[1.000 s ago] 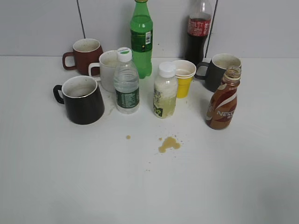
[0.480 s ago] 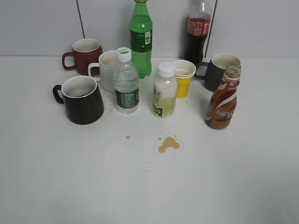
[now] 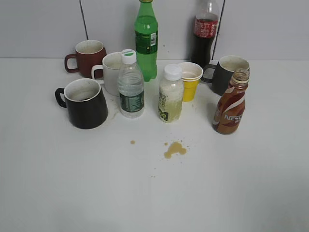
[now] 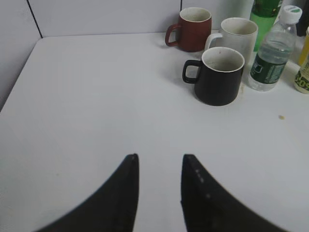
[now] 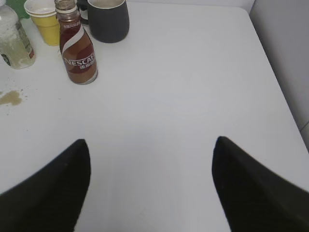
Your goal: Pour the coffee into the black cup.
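The coffee, a small brown NESCAFE bottle [image 3: 231, 104] with an open neck, stands upright at the right of the table; it also shows in the right wrist view [image 5: 77, 48]. The black cup [image 3: 87, 103] with a pale rim stands at the left, handle to the left; it also shows in the left wrist view [image 4: 221, 76]. My left gripper [image 4: 159, 157] is open and empty over bare table, well short of the cup. My right gripper [image 5: 150, 142] is wide open and empty, well short of the bottle. Neither gripper shows in the exterior view.
Behind stand a maroon mug [image 3: 88, 58], a white mug [image 3: 112, 72], a water bottle [image 3: 131, 87], a green bottle [image 3: 146, 41], a pale juice bottle [image 3: 171, 96], a yellow cup [image 3: 190, 81], a cola bottle [image 3: 204, 34] and a dark grey mug [image 3: 227, 72]. A brown spill [image 3: 175, 149] lies mid-table.
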`<action>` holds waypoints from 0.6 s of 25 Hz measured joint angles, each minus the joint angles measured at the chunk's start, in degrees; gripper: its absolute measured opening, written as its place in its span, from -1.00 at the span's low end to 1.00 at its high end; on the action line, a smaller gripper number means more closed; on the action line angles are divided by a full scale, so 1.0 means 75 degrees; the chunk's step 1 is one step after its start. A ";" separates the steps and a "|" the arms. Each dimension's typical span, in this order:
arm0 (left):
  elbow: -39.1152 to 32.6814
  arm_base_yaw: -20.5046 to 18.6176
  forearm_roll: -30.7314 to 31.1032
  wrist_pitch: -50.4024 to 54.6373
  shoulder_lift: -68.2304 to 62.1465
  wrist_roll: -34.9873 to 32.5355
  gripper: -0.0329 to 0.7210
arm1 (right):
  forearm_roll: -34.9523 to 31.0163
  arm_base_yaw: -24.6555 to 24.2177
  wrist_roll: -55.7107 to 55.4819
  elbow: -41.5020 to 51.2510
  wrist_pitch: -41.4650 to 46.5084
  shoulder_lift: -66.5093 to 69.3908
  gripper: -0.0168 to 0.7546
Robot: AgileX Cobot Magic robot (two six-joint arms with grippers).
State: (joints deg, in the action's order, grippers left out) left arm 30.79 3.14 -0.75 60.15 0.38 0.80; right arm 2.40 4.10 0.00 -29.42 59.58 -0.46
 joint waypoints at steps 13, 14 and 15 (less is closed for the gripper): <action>0.0000 0.0072 0.0000 0.0000 0.0000 -0.0007 -0.29 | 0.0000 0.0000 0.0000 0.0000 0.0000 0.0000 0.57; 0.0000 0.0072 0.0000 0.0000 0.0000 -0.0007 -0.29 | 0.0000 0.0000 0.0000 0.0000 0.0000 0.0000 0.57; 0.0000 0.0072 0.0000 0.0000 0.0000 -0.0007 -0.29 | 0.0000 0.0000 0.0000 0.0000 0.0000 0.0000 0.57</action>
State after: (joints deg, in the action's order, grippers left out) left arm 30.79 3.68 -0.75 60.15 0.38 0.75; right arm 2.40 4.10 0.00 -29.42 59.58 -0.46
